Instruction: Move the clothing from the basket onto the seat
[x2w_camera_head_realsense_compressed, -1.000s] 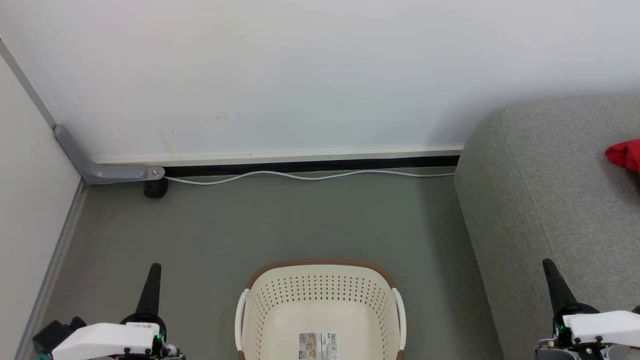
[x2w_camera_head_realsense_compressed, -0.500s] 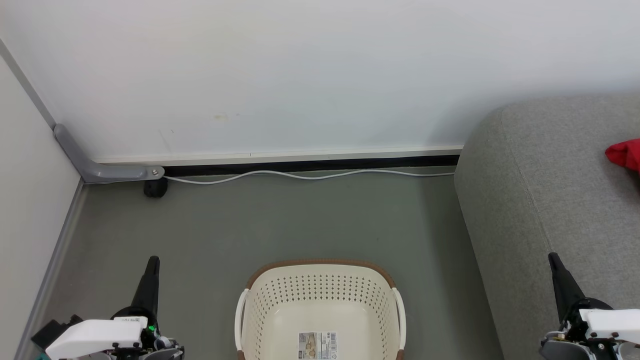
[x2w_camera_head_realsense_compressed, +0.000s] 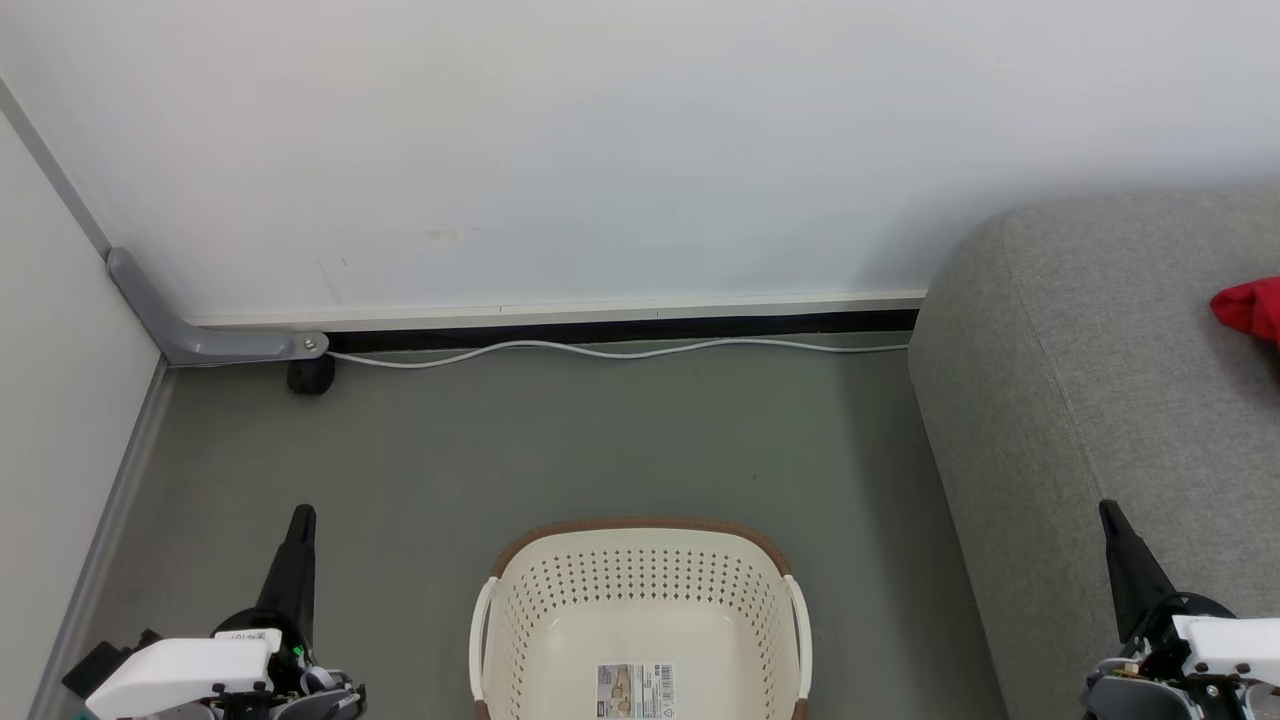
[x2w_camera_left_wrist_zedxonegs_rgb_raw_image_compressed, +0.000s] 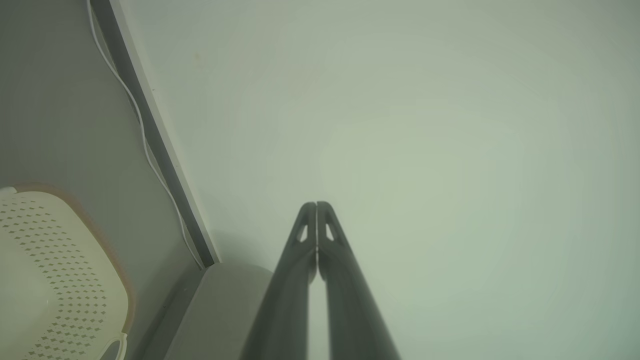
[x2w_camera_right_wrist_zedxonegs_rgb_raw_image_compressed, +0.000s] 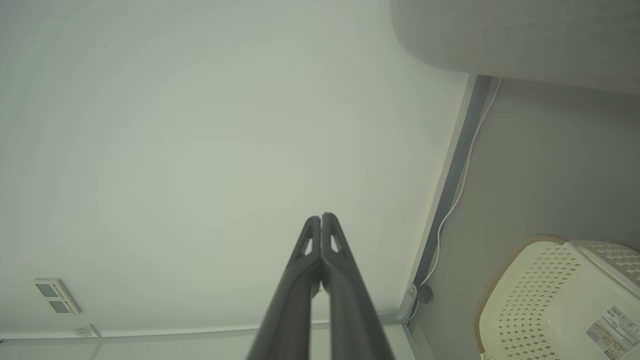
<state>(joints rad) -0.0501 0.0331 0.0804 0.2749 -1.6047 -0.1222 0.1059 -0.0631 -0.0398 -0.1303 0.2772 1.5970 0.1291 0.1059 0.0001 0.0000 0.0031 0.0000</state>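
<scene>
Only a scrap of the red clothing (x2w_camera_head_realsense_compressed: 1248, 308) is in view. It's up on the grey sofa (x2w_camera_head_realsense_compressed: 1100, 400), right at the head view's right edge, so I can't tell if that's one garment or both. The laundry basket (x2w_camera_head_realsense_compressed: 640, 524) sits on the floor (x2w_camera_head_realsense_compressed: 600, 440) between the arms. The part I can see has just the paper label (x2w_camera_head_realsense_compressed: 634, 690) in it, but its near end is cut off. The left gripper (x2w_camera_head_realsense_compressed: 301, 515) and right gripper (x2w_camera_head_realsense_compressed: 1108, 512) both have their fingers pressed together, nothing between them.

What could bite here, I reckon, is calling it done while a garment sits in the hidden bit of the basket. Also, the right gripper is close by the sofa's side, so a careless swing could clip it.
</scene>
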